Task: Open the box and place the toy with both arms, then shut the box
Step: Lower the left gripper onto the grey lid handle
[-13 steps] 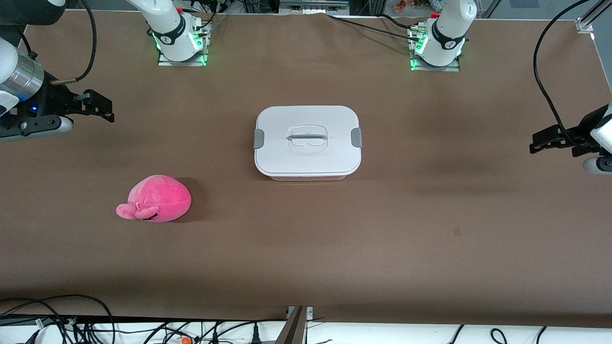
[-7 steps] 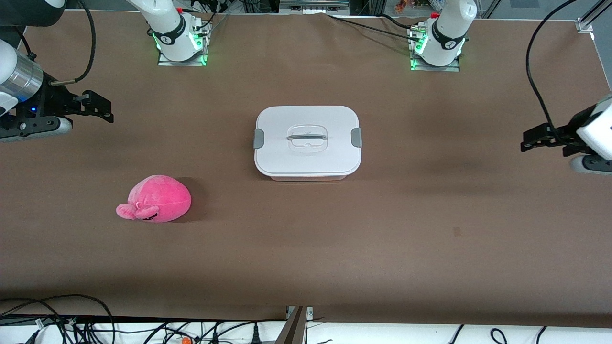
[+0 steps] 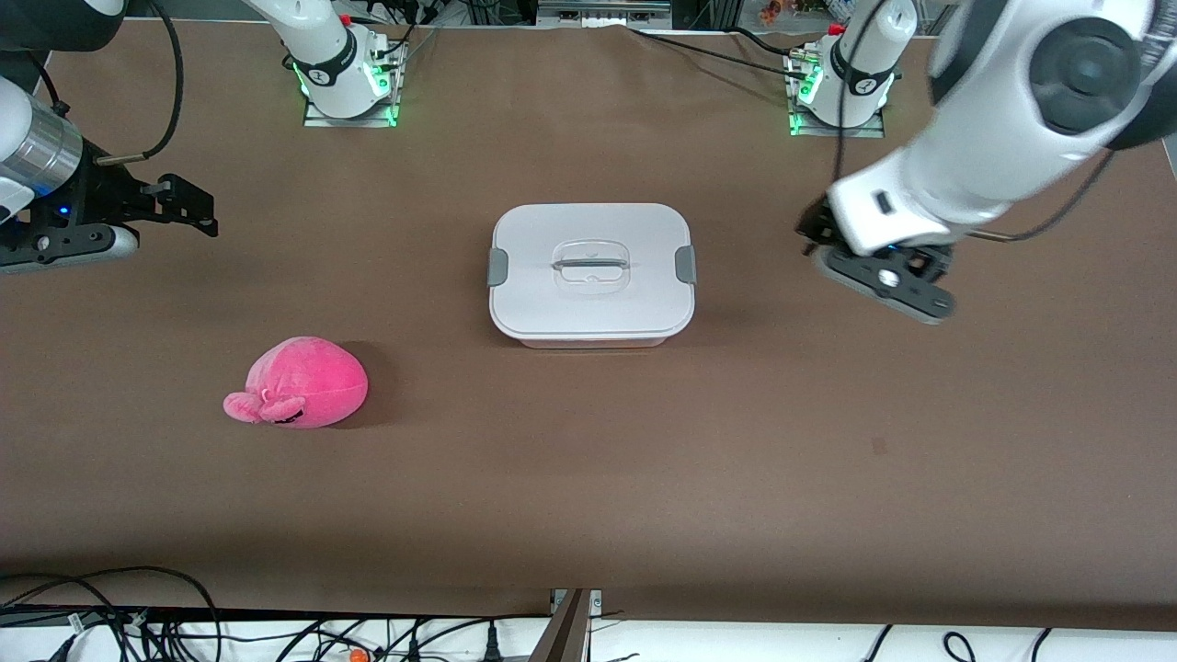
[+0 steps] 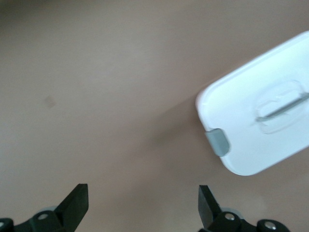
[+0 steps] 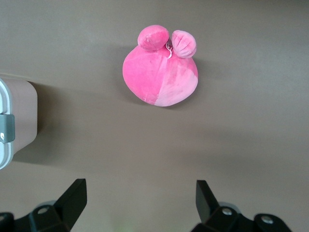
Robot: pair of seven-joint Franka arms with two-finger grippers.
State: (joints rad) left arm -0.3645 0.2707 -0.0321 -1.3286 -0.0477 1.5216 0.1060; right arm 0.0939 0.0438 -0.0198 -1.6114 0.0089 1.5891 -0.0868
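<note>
The white-lidded box (image 3: 591,273) sat closed mid-table, the pink plush toy (image 3: 298,382) nearer the camera. The left gripper (image 3: 878,276), fingers spread and empty, hung high above the table, still well away from a grey side clip (image 4: 217,142), which it should approach squarely. The right gripper (image 3: 170,204) waited, open and empty

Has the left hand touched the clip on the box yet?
No. In the front view the left hand hangs over bare table, apart from the grey clip on the box, fingers open.
</note>
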